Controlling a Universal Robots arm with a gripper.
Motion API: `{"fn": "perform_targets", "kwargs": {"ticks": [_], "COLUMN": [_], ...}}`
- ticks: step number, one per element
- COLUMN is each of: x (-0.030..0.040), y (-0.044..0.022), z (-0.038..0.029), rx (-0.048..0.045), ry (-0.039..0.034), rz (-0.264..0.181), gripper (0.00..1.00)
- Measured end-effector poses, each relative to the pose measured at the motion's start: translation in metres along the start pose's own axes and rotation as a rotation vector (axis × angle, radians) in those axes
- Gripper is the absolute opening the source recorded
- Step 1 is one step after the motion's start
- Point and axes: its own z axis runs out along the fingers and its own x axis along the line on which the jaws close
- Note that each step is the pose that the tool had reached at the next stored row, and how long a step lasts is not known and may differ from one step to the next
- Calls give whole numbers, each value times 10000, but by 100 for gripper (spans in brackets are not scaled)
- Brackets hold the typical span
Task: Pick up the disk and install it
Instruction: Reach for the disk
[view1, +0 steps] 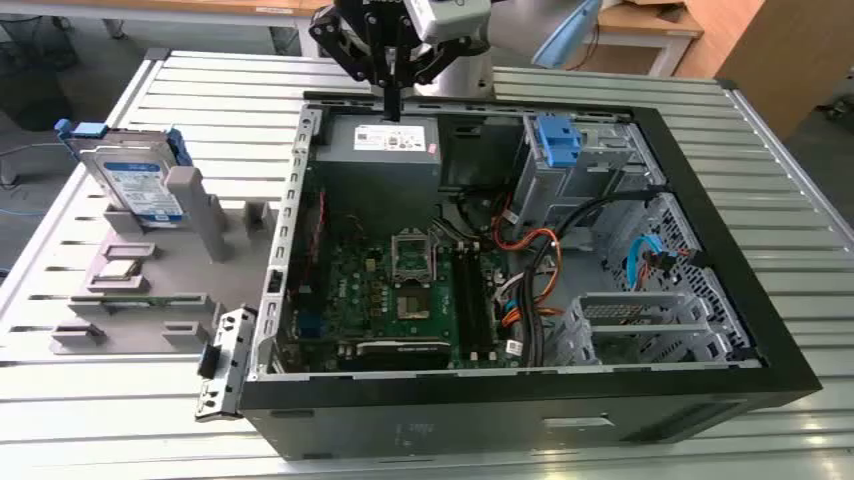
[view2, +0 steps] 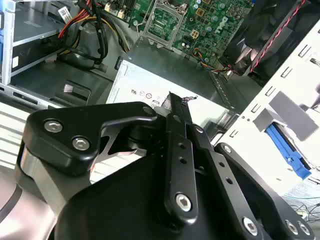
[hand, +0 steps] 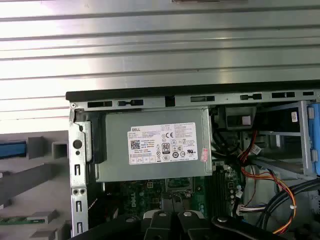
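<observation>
Gripper (view1: 392, 112) narrow, empty, over power supply (view1: 380, 140); disk (view1: 138, 185) on edge in grey stand (view1: 211, 228), long axis near upright, tab (view1: 83, 128) topmost.

Ribbed desk (view1: 774, 200) of pale metal with a satin sheen. Computer case (view1: 534, 405) matt black outside, bare grey sheet metal within. Power supply (view1: 380, 145) of dull grey metal with a smooth white paper label. The disk (view1: 134, 180) shows silver metal and a glossy label, framed in blue plastic. Its holder (view1: 134, 270) looks like matt grey plastic. The gripper (view1: 392, 110) is matt black, and its screw heads (view2: 182, 201) are shiny metal.
</observation>
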Motion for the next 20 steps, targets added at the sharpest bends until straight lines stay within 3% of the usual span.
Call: {"fn": "perform_targets", "kwargs": {"ticks": [20], "x": [50], "y": [-4], "z": [-1], "rx": [0], "ry": [0], "rz": [0], "gripper": [10]}}
